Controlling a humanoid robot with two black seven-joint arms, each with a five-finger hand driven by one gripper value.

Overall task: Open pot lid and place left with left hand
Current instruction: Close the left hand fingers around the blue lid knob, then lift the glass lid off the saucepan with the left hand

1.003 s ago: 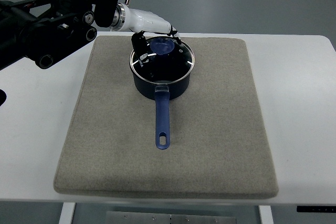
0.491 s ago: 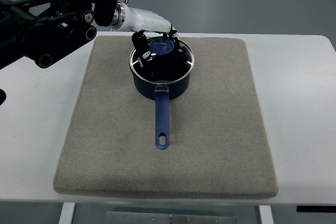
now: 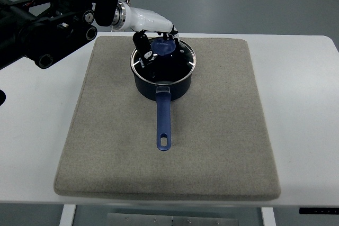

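The left hand [image 3: 154,39] had its fingers [image 3: 142,47] clamped on the lid [image 3: 164,59] knob, so a straight lift off the pot [image 3: 161,84] seemed next.

Pot [image 3: 161,80]: on mat [image 3: 212,146], toward its far edge; handle [image 3: 163,123] points near
Lid [image 3: 172,62]: on pot
Left hand [image 3: 153,38]: over lid
Mat: on table [image 3: 302,120]

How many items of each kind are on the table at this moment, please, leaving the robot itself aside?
Pot: 1
Lid: 1
Mat: 1
Total: 3
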